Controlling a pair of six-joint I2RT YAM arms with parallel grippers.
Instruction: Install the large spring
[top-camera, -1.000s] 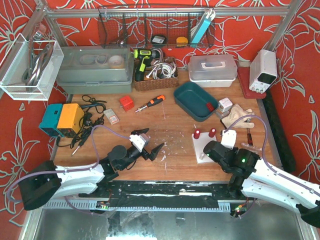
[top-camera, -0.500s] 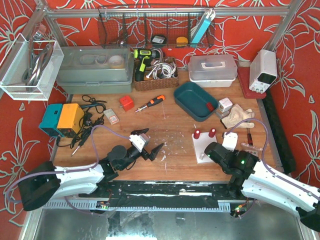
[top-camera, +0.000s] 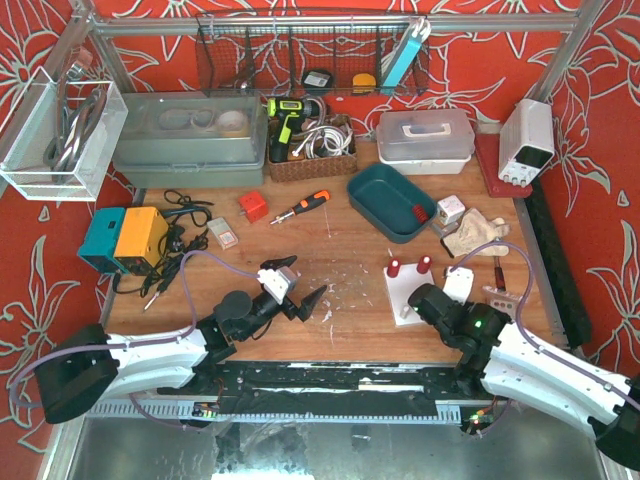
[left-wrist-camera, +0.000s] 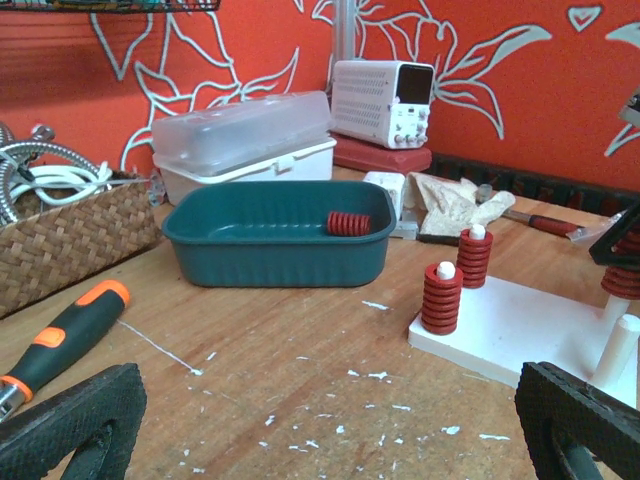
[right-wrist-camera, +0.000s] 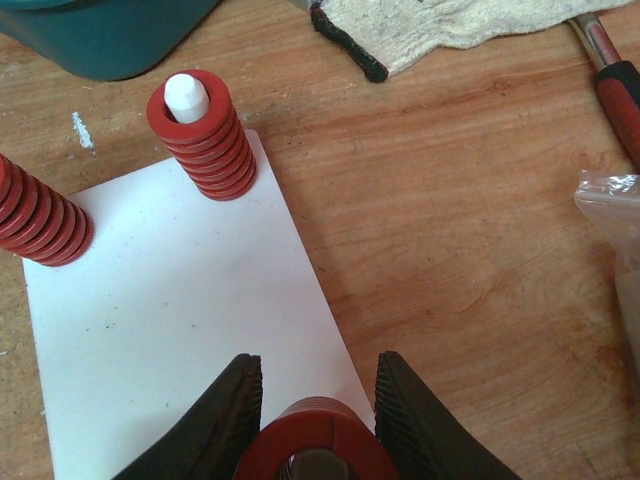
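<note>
The right fingers (right-wrist-camera: 235, 420) pinch the large spring (right-wrist-camera: 315, 440) over the near edge of the white base (right-wrist-camera: 180, 330), just above a bare peg (left-wrist-camera: 625, 345). Two more springs (right-wrist-camera: 205, 125) stand on pegs at the base's far edge. Left of the base, the left fingers (left-wrist-camera: 70, 425) are spread wide over the tabletop (left-wrist-camera: 300, 350). Beyond the base, a teal tray (left-wrist-camera: 275, 245) holds another spring (left-wrist-camera: 348, 222).
</note>
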